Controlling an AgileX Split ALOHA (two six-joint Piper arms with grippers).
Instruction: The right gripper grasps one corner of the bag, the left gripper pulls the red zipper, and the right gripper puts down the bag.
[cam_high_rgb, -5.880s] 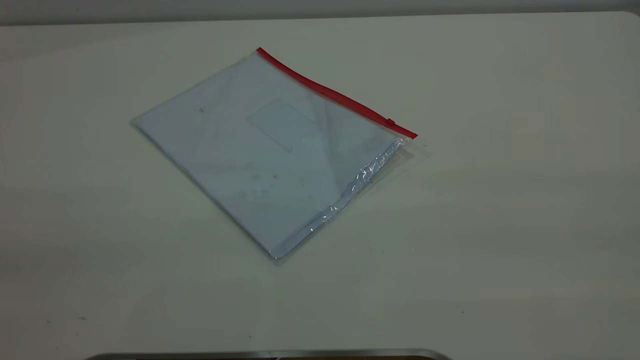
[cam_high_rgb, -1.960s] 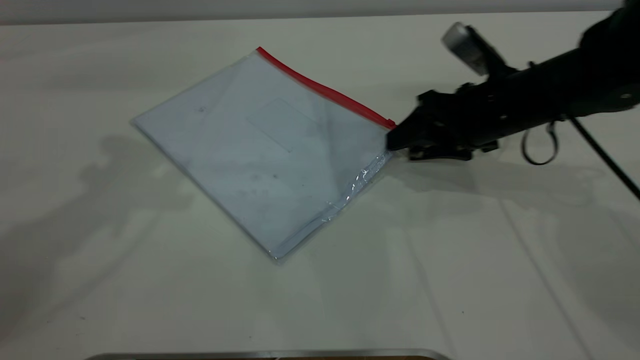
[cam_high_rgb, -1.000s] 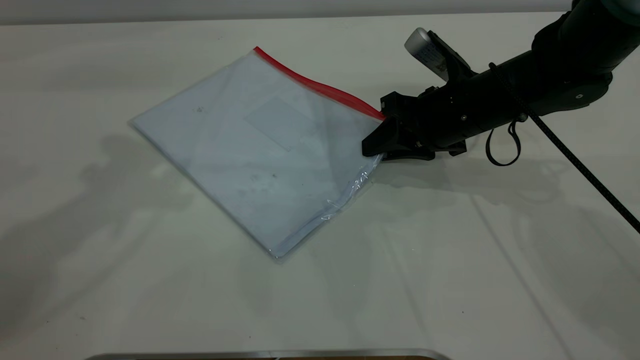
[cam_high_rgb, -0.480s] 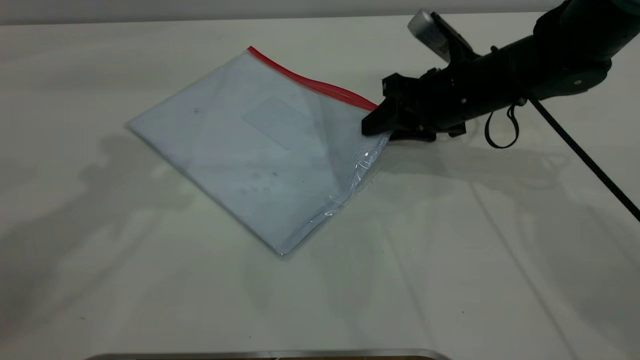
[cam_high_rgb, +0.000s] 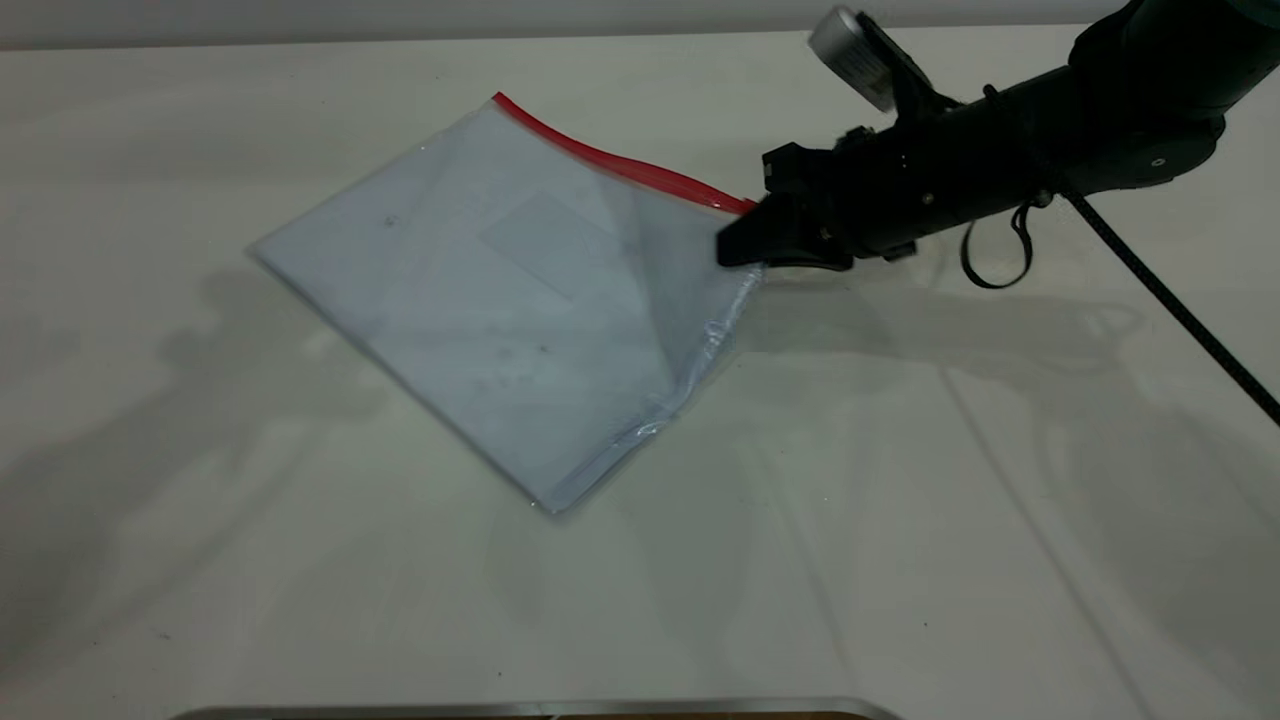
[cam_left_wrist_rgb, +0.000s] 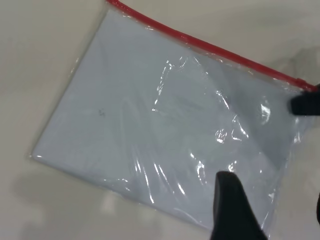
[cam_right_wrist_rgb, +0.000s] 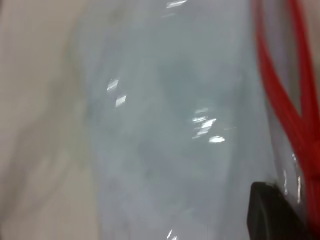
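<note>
Right gripper, the tool clamping the bag by its corner at frame centre-right, is lifting that end; the red zipper is running up-left. Left gripper, its opening unclear, is hovering above the bag.

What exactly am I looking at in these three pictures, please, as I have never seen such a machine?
It is a two-armed table robot. The wide picture comes from an outside camera facing it; the other two come from cameras on each wrist. On the white table lies a clear plastic bag holding white paper, with a red zipper along one edge. The right end effector has clamped the bag's corner at the zipper's end and lifted it slightly. The left end effector hovers open above the bag, touching nothing.
</note>
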